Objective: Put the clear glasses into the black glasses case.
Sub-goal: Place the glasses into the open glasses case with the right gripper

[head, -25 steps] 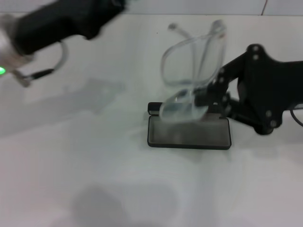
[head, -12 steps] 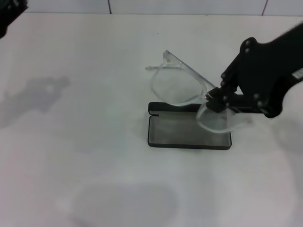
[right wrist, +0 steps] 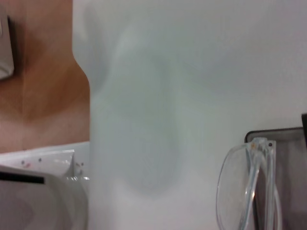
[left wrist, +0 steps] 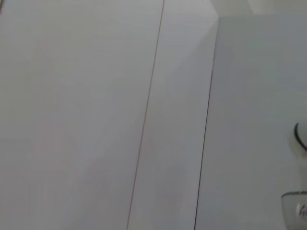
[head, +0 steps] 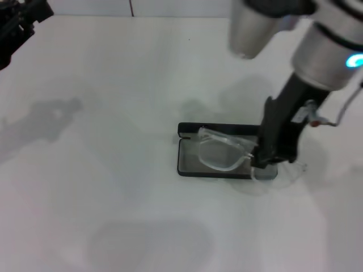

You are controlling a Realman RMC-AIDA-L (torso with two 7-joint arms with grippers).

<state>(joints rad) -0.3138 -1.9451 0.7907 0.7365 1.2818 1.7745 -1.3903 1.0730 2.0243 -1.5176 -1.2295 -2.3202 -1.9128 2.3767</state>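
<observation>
Head view, far left: left gripper is seen at the table's back corner, well apart from the work; whether its fingers are spread or closed cannot be told.
Table: white, bare around the work.
Centre: black glasses case lies open and flat, long axis running left to right, hinge side away from the robot.
Centre-right: clear glasses are held low over the case tray, front roughly in line with the case's length; the left lens sits over the grey lining, the right lens overhangs the case's right end.
Right: right gripper points steeply down, fingers clenched on the glasses near the bridge.
Key relation: the case lies directly beneath and to the left of the fingers, so a small leftward shift before release is judged necessary; the right arm is by far the nearer.
Right wrist view: one lens edge is seen just at the case corner.
</observation>
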